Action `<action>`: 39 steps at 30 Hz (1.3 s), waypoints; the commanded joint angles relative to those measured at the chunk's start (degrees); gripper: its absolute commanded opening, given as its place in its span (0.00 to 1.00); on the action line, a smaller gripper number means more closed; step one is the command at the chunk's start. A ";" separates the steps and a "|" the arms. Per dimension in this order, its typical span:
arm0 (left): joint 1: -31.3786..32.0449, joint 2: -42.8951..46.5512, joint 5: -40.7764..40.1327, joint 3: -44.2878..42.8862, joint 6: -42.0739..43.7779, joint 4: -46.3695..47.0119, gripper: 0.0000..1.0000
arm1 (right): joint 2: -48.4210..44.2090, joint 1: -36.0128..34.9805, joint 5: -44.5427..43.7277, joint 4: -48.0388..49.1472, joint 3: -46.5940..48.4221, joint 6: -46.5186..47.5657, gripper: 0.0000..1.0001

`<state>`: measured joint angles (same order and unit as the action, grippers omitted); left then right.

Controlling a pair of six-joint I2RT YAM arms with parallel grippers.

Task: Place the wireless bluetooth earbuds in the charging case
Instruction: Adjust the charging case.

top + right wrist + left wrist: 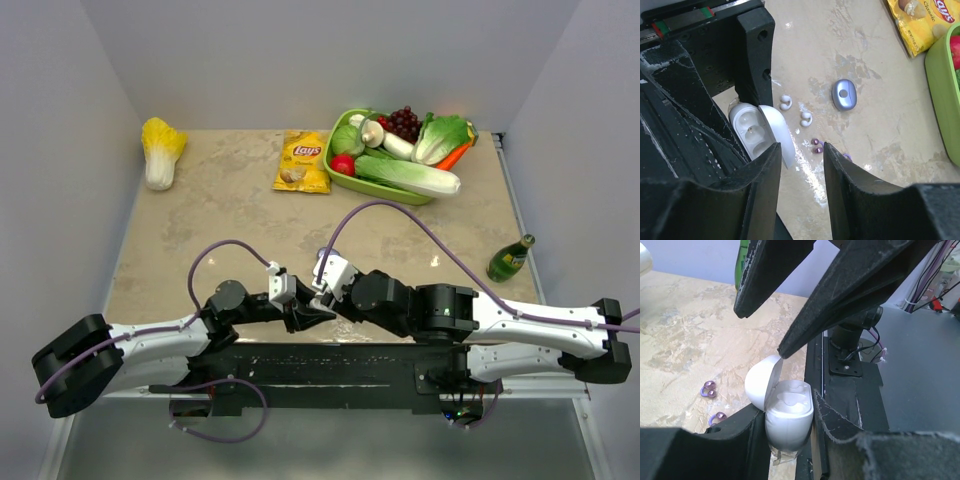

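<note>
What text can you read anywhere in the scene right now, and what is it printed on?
"Lay's": the logo on the yellow chip bag.
The label on the green bottle is too small to read.
No marking shows on the white charging case.

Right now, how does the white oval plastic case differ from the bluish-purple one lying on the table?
The glossy white oval plastic case is open, its lid flipped back and two empty sockets showing; the bluish-purple oval plastic case is shut. The white case is clamped in the left pincer; the purple one lies free on the tabletop, with nothing touching it. Both are smooth, rounded ovals.
</note>
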<state>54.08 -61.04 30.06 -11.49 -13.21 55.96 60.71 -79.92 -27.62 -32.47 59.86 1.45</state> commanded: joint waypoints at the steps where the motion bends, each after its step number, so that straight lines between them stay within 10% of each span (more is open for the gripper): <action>1: -0.03 1.36 0.17 -0.20 -1.11 3.54 0.00 | -1.03 0.29 0.19 1.88 0.53 -0.93 0.43; 39: 0.76 4.17 5.01 1.64 -1.73 8.11 0.00 | 0.38 8.64 7.05 3.99 -0.88 -4.00 0.45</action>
<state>54.02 -58.89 30.24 -10.37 -14.41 56.90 60.77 -72.99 -18.35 -30.63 59.48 -2.17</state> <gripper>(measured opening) 0.350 0.452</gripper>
